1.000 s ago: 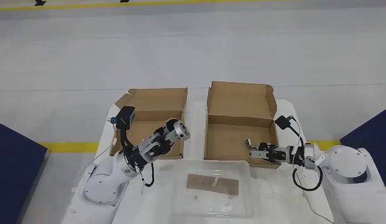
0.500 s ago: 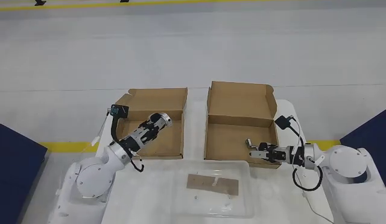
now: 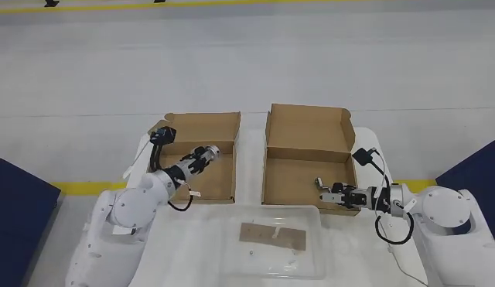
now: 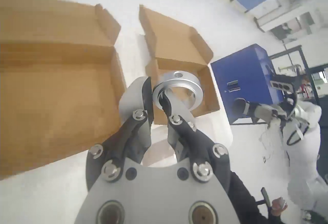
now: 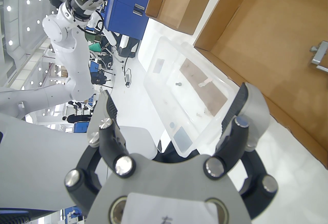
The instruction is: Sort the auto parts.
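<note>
Pinched metal ring (image 4: pixel 187 80) by one wall in left gripper (image 4: pixel 156 97), jaws nearly shut, over left box (image 3: pixel 220 180) | held right gripper (image 5: pixel 174 93) wide open, empty, at right box's (image 3: pixel 302 180) near edge | risked ring pivoting loose, missing box.

Left pincer (image 3: pixel 207 152) over left box (image 3: pixel 203 126)

A silver ring (image 4: pixel 185 80) with a threaded side hole sits pinched in the left end effector (image 4: pixel 155 97) above a cardboard box (image 3: pixel 221 183).
</note>
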Tool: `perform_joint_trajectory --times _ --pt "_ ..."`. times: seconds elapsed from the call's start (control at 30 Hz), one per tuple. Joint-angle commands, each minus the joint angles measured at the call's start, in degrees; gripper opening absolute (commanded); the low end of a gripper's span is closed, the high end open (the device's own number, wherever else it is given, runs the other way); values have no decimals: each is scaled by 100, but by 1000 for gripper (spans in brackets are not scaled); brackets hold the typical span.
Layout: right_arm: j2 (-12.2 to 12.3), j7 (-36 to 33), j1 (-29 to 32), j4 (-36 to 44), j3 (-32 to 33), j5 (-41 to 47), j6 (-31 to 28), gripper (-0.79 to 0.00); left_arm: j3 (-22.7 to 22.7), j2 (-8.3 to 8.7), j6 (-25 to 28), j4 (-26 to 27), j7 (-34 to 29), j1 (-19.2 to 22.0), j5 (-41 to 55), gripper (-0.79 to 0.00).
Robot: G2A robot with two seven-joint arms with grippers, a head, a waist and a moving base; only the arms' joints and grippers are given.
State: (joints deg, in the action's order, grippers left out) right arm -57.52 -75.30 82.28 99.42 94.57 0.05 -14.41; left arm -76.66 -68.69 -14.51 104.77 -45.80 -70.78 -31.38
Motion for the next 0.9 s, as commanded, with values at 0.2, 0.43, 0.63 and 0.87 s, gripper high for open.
perform_joint_trajectory --times 0.2,0.43,0.63,0.87 --pt "0 0 0 0 0 0 0 0 291 -51 -900 -330 59 412 -309 -785" --pt "0 0 0 0 0 0 0 0 432 -54 -1021 -399 -79 503 -501 -785" --pt "0 0 0 0 0 0 0 0 1239 -96 -1916 -1352 -1650 1617 -1629 -785" --pt "0 0 0 0 0 0 0 0 2055 -337 -2209 -3029 -2188 2735 -1832 -785"
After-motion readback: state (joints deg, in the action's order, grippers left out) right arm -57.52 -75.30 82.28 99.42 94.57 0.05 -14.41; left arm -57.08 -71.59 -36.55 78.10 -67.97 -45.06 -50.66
